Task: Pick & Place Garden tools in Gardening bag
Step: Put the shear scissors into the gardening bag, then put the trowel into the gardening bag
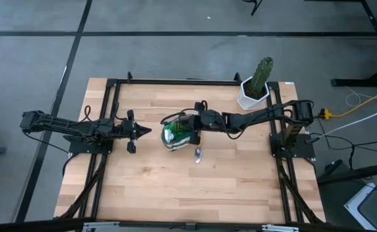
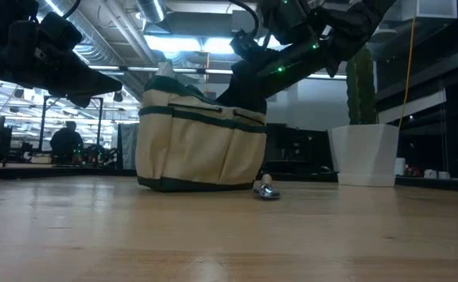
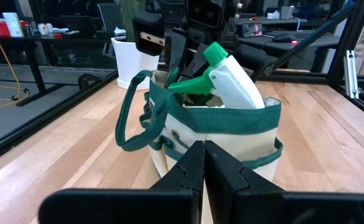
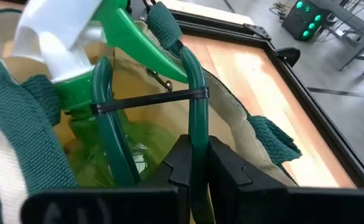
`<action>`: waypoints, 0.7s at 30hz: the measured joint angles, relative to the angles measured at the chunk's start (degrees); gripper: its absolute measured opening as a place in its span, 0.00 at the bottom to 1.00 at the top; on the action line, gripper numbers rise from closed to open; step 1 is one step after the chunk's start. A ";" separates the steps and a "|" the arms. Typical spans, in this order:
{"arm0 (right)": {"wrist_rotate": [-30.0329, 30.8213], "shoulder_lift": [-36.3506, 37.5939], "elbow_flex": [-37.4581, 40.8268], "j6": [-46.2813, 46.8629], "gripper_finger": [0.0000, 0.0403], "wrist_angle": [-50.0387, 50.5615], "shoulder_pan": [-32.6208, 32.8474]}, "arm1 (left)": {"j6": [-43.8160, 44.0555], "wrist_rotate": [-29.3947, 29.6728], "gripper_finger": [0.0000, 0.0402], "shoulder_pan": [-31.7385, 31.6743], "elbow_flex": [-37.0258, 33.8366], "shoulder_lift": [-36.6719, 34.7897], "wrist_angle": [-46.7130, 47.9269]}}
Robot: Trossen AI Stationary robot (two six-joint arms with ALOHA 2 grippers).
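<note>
Right tool [image 4: 197,163] clenched on green-handled tool [image 4: 194,106] over gardening bag [image 1: 178,132]; I'd lower deeper before releasing. Left tool [image 3: 203,163] clenched, idle nearby.

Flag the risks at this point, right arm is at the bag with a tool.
1. The right gripper is shut on a green-handled tool over the open gardening bag; pulling away before release could tip or drag the bag.
2. The white spray bottle leans out of the bag top, and an arm brushing it might knock it out.
3. A small metal tool lies on the table beside the bag; a shifted bag could push it.
The left gripper waits shut, left of the bag.
</note>
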State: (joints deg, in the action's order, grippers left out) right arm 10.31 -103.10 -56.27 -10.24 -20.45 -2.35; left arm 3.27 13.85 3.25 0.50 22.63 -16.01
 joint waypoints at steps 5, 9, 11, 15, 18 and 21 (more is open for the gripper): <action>0.00 0.01 0.02 -0.28 0.11 0.21 0.00 | 0.02 0.00 0.01 0.02 0.01 0.02 0.00; 0.00 -0.01 0.04 -0.23 0.21 -0.16 0.02 | 0.01 0.00 0.01 0.02 0.00 0.01 0.00; 0.01 -0.01 0.04 0.96 0.24 -0.19 0.02 | 0.00 0.00 0.01 0.01 0.00 0.01 0.00; -0.72 -0.01 -0.99 3.89 0.26 0.75 0.04 | 0.01 -0.01 0.01 0.01 0.00 0.01 0.00; -4.19 0.23 -3.30 4.94 0.27 1.61 0.04 | 0.00 -0.01 0.01 0.01 0.00 0.01 0.00; -8.50 1.56 -5.69 5.32 0.27 3.29 0.08 | 0.02 -0.01 0.01 0.00 0.00 0.00 -0.02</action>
State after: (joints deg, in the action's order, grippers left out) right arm 1.80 -101.54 -61.97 -4.92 -17.16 -2.27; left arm 3.29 13.83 3.25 0.50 22.63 -16.03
